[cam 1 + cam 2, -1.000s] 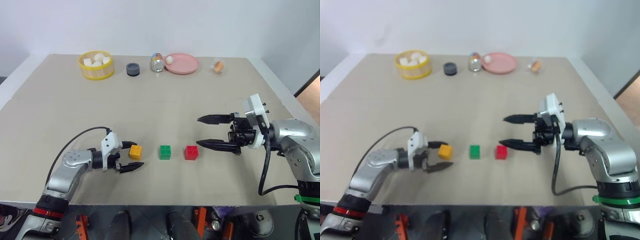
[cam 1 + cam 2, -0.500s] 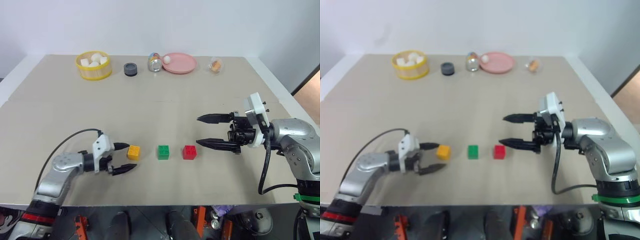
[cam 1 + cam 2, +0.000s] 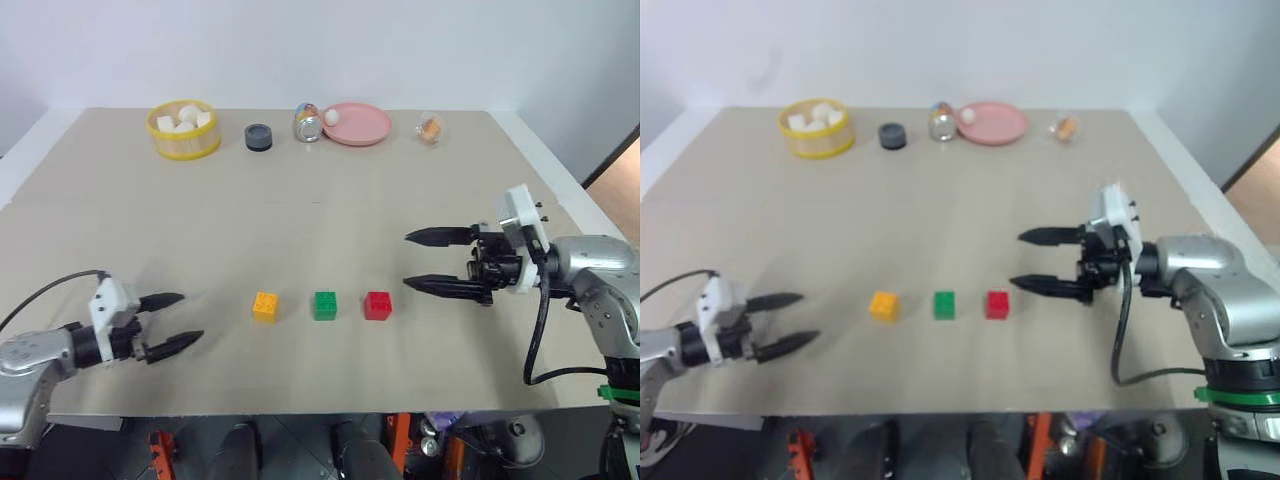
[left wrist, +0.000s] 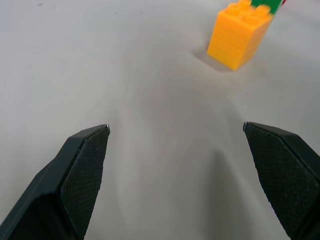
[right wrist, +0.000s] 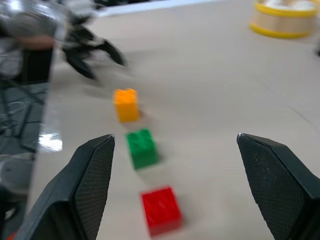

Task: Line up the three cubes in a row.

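From the head views we see our left gripper (image 3: 170, 321) has drawn back from the yellow-orange cube (image 3: 265, 306), jaws wide and empty, leaving it freed beside the green cube (image 3: 325, 305) and red cube (image 3: 378, 305). The row's long axis runs straight between our hands, so we judge the task essentially done.

In our left wrist view, the yellow-orange cube sits ahead, well apart from the fingers.

In our right wrist view, our right gripper (image 3: 436, 261) is spread wide, empty, with the red cube nearest.

Broad beige table (image 3: 330, 190) against a plain pale wall (image 3: 330, 50), evenly lit.
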`<state>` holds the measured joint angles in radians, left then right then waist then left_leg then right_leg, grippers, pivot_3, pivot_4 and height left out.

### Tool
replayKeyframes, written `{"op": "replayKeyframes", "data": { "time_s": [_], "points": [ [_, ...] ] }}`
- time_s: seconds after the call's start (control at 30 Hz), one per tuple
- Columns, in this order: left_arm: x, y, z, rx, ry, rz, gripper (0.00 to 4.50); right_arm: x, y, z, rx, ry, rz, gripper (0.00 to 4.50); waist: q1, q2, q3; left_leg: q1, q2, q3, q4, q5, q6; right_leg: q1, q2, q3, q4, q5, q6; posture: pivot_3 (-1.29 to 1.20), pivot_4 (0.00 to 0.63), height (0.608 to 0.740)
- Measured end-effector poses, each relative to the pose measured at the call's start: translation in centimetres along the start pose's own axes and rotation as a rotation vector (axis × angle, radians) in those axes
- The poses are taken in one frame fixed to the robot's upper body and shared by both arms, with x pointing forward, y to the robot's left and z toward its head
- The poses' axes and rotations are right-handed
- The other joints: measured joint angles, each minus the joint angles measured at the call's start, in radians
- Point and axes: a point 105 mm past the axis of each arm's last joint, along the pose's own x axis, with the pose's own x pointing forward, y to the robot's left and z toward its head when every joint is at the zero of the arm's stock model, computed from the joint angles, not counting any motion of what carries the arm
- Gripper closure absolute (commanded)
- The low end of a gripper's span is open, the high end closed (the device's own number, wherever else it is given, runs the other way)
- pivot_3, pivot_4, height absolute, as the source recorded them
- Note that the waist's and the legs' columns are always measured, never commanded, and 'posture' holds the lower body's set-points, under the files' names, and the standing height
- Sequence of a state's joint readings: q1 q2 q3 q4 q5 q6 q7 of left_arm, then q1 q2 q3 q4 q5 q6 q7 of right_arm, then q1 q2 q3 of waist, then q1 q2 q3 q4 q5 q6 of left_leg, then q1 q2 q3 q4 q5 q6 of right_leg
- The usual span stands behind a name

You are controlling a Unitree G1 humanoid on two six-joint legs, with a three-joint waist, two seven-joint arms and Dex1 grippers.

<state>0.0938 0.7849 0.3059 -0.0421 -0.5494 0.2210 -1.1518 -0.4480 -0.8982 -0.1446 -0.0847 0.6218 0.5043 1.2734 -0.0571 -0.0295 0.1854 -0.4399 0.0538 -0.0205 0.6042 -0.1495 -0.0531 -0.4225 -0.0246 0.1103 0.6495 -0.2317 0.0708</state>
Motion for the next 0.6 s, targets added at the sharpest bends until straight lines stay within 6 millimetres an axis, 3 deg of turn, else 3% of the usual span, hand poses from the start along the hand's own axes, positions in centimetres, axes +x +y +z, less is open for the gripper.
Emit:
{"op": "replayKeyframes", "data": {
  "time_s": [0.17,0.3,0.47,0.6],
  "points": [
    [-0.7,3.3,1.3,-0.07,-0.095,0.293,0.07,-1.8,-2.9,-0.7,0.007,-0.007,-0.192,0.46,0.004,0.0,0.0,0.0,0.0,0.0,0.001,0.0,0.0,0.001,0.001,0.0,0.0,0.001,0.0,0.0,0.15,0.74],
    [-0.1,4.6,1.8,-0.098,-0.146,0.468,0.07,-2.6,-4.6,-1.6,0.025,-0.037,-0.367,0.46,0.009,-0.002,-0.001,0.0,0.0,0.0,0.0,0.0,0.0,0.001,0.001,0.0,0.0,0.001,0.001,0.0,0.15,0.74],
    [1.7,4.5,1.9,-0.18,-0.236,0.593,0.07,-2.6,-4.4,-7.4,0.215,-0.044,-0.613,0.46,0.011,-0.004,-0.003,0.0,-0.001,-0.002,0.0,0.0,0.0,0.002,0.001,0.001,0.001,0.002,0.006,0.0,0.15,0.74],
    [2.9,4.3,2.4,-0.222,-0.278,0.642,0.07,-3.2,-5.3,-8.6,0.265,-0.093,-0.832,0.46,0.009,-0.004,-0.003,0.001,-0.001,-0.001,0.001,0.001,-0.001,0.003,0.002,0.001,0.001,0.003,0.003,0.0,0.15,0.74]
  ]
}}
